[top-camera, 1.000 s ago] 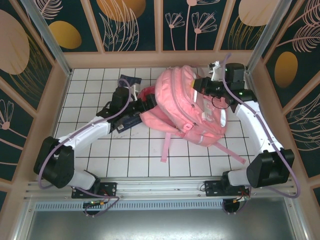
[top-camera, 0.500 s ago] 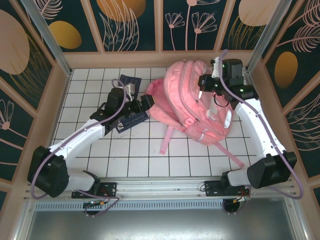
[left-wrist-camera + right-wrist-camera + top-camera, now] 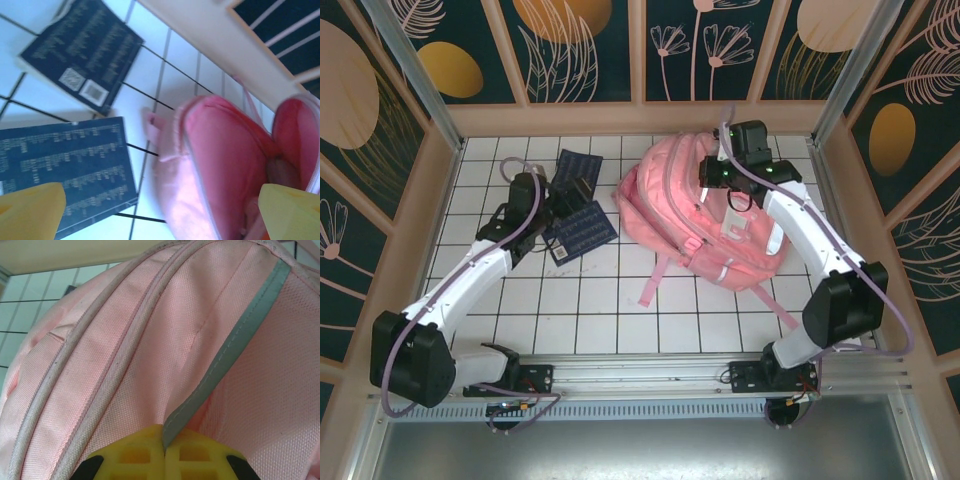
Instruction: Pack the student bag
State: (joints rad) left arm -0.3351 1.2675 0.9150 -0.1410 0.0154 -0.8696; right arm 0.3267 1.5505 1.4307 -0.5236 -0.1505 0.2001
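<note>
The student bag (image 3: 710,225), a big pink backpack, lies at the back right of the tiled table, its straps trailing toward the front. My right gripper (image 3: 713,176) is shut on a grey trim strip (image 3: 227,362) on the bag's top, the strip pinched between the yellow fingers (image 3: 135,455). My left gripper (image 3: 586,192) hangs open to the left of the bag (image 3: 220,165), apart from it, above two dark blue booklets (image 3: 582,230). Its yellow fingertips (image 3: 30,210) stand wide apart with nothing between them. In the left wrist view the bag's opening gapes at the right edge.
One dark booklet (image 3: 80,55) lies near the back wall; the second (image 3: 65,165) lies in front of it, beside the bag. A wooden wall (image 3: 640,118) rings the table closely behind the bag. White tiles (image 3: 620,320) stretch open in front.
The left arm has pulled back to the left, out from the bag, uncovering the booklets. The right gripper has stayed at the bag's top, still clamped on it.
</note>
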